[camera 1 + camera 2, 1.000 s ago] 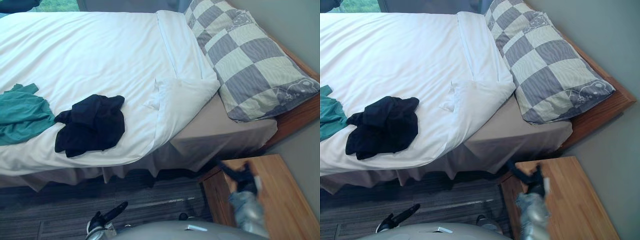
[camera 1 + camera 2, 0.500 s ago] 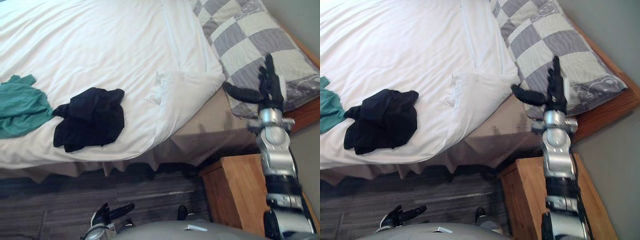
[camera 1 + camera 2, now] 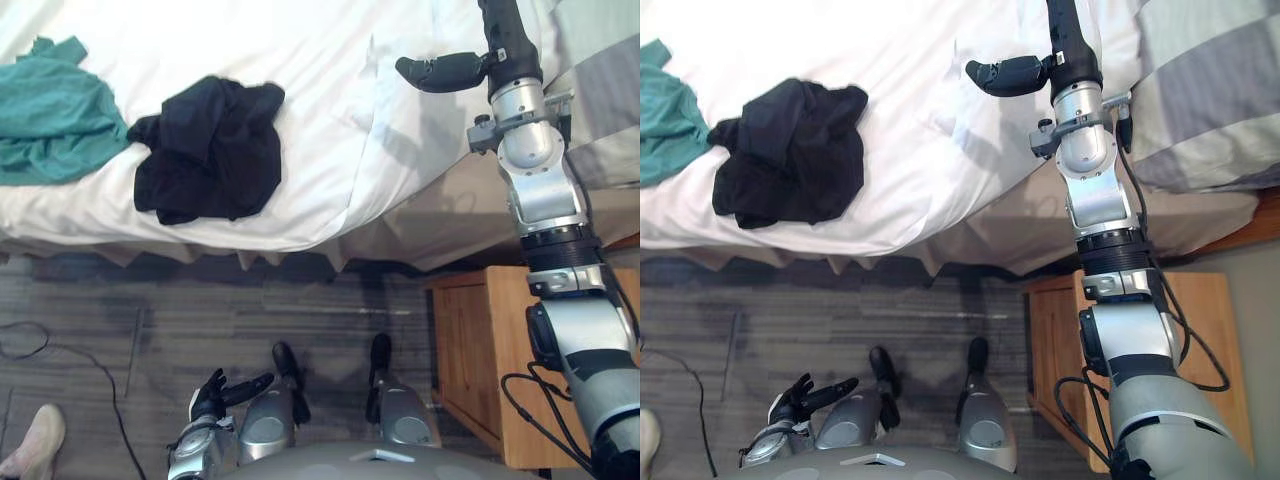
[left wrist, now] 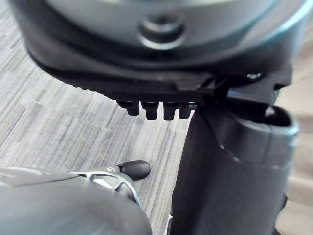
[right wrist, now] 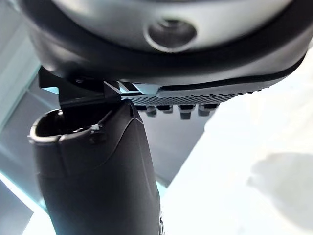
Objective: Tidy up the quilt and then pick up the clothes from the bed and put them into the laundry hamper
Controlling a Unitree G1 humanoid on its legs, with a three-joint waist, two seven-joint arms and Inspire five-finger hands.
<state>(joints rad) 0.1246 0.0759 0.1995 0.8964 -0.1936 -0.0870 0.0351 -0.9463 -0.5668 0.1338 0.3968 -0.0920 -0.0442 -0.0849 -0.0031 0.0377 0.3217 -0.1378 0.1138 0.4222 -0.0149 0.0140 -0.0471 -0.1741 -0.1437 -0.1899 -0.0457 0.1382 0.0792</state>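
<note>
The bed (image 3: 460, 215) spans the far part of the scene, and its white quilt (image 3: 300, 50) hangs over the near edge down toward the grey carpeted floor (image 3: 200, 320). Toward the right the quilt has a folded-back, bunched corner, and past that corner the taupe sheet lies bare. A checked grey and cream pillow (image 3: 605, 110) lies at the far right, at the head of the bed. A wooden nightstand (image 3: 470, 360) stands on the floor below it, just beside the bed's right near corner.

Two pieces of clothing lie on the quilt near its near edge. The teal garment (image 3: 55, 110) is crumpled at the far left. The black garment (image 3: 210, 150) is heaped just right of it, and their edges touch or nearly touch.

The right arm reaches out over the bed, and the right hand (image 3: 503, 40) is above the bunched quilt corner. Its fingers are released and straight, the thumb sticks out to the left, and it holds nothing. It does not touch the quilt.

The left hand (image 3: 212, 392) hangs low over the floor at the near left, well apart from the bed. Its fingers are relaxed and spread, and it is empty.

A person's light shoe (image 3: 32, 445) shows on the floor at the near left corner.
</note>
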